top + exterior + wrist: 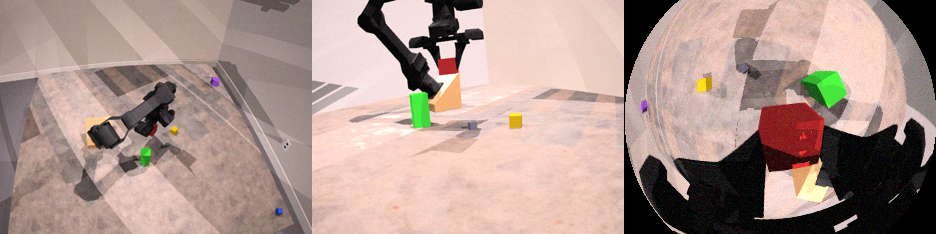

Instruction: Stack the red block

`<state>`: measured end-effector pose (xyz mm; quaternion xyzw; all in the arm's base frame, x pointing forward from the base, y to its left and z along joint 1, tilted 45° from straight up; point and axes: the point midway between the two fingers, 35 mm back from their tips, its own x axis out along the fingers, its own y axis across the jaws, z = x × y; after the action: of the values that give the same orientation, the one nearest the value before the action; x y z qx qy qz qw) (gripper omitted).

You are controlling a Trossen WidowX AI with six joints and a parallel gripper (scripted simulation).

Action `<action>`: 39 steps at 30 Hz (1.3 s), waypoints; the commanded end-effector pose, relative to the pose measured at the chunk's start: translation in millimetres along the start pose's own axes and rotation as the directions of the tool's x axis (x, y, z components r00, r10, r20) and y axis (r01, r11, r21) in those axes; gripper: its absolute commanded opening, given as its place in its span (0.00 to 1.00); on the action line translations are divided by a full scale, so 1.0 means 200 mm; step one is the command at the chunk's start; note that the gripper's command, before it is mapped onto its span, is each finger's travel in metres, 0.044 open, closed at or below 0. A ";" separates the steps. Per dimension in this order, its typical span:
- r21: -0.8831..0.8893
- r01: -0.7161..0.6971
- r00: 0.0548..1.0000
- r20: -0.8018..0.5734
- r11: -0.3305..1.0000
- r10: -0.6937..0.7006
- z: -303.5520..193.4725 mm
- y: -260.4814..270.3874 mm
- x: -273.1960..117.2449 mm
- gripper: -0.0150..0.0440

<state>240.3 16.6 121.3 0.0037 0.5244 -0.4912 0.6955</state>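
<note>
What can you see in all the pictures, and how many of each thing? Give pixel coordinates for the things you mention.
red block [153, 130] [447, 66] [789, 125]: one, red, held up between the fingers
green tower [145, 156] [420, 110] [826, 88]: one, green, standing on the floor
yellow cube [173, 130] [515, 120] [704, 84]: one, yellow, on the floor
small cube [167, 145] [472, 125] [743, 67]: one, grey-blue, between tower and yellow cube in the exterior view
wedge [91, 143] [450, 96] [809, 185]: one, tan, by the arm's lower end
purple block [215, 81] [644, 106]: one, purple, near the wall
blue cube [278, 211]: one, blue, far corner
wall socket [286, 145]: one, white, on the wall
arm [146, 108] [392, 42]: one, black, above the floor
gripper [154, 127] [448, 68] [787, 129]: one, black, closed on the red block
</note>
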 end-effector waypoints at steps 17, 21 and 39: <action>-0.006 0.031 0.999 0.008 1.000 -0.031 0.13 -0.39 0.03 0.25; -0.006 0.031 0.999 0.008 1.000 -0.031 0.13 -0.39 0.05 0.25; -0.005 0.031 0.999 0.009 1.000 -0.031 0.13 -0.39 0.19 0.25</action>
<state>204.6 -62.2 146.2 -0.0042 0.5212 -0.5003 0.6914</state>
